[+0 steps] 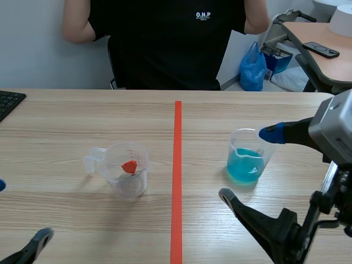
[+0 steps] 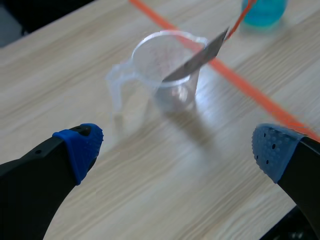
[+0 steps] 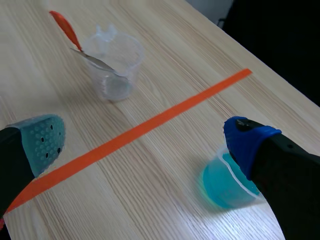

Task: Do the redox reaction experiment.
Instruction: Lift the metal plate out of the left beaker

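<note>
The bench (image 1: 66, 115) is of light wood, and an orange-red tape line (image 1: 177, 165) runs along its middle, away from the robot. On the left half a clear measuring cup (image 1: 127, 175) with a handle stands upright. On the right half stands a clear cup with blue liquid (image 1: 246, 162), well apart from the first. A black keyboard (image 1: 8, 102) lies at the far left edge.

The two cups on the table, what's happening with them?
Nothing is held right now. The right gripper is open by the cup of blue liquid, one finger at its rim. The left gripper is open too, short of the clear cup, which holds a metal tool with a red handle. A person sits across the table.
</note>
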`<state>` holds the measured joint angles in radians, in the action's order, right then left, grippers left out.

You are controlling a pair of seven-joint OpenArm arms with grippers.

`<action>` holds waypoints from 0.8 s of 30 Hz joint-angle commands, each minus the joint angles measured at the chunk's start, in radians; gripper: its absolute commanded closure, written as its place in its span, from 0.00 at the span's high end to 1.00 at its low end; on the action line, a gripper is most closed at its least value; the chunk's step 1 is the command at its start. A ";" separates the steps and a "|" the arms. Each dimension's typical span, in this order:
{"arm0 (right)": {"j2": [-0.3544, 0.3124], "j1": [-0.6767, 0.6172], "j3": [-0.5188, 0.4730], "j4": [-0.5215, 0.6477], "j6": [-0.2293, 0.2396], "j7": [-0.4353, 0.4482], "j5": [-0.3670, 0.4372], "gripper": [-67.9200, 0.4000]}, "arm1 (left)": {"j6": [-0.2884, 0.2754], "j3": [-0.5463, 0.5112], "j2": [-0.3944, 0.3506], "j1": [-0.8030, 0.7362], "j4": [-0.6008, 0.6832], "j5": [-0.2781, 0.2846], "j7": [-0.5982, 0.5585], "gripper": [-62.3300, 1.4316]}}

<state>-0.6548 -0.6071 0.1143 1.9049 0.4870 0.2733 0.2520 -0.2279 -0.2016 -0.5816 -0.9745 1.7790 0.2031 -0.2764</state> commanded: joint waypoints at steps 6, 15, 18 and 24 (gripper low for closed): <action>-0.027 0.077 0.051 0.017 0.010 0.044 -0.044 1.00 | 0.009 -0.094 0.056 -0.090 -0.112 -0.080 -0.137 0.83; -0.026 0.231 0.197 -0.008 0.038 0.047 -0.074 1.00 | 0.020 -0.206 0.164 -0.166 -0.249 -0.186 -0.269 0.72; -0.024 0.304 0.262 -0.050 0.038 0.047 -0.074 1.00 | 0.024 -0.214 0.197 -0.171 -0.293 -0.224 -0.290 0.63; 0.016 0.432 0.385 -0.151 0.038 0.071 -0.098 1.00 | 0.025 -0.214 0.269 -0.173 -0.370 -0.306 -0.335 0.46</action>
<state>-0.6479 -0.1913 0.4999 1.7473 0.5316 0.3241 0.1440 -0.2081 -0.4152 -0.3210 -1.1385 1.3964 -0.1013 -0.5896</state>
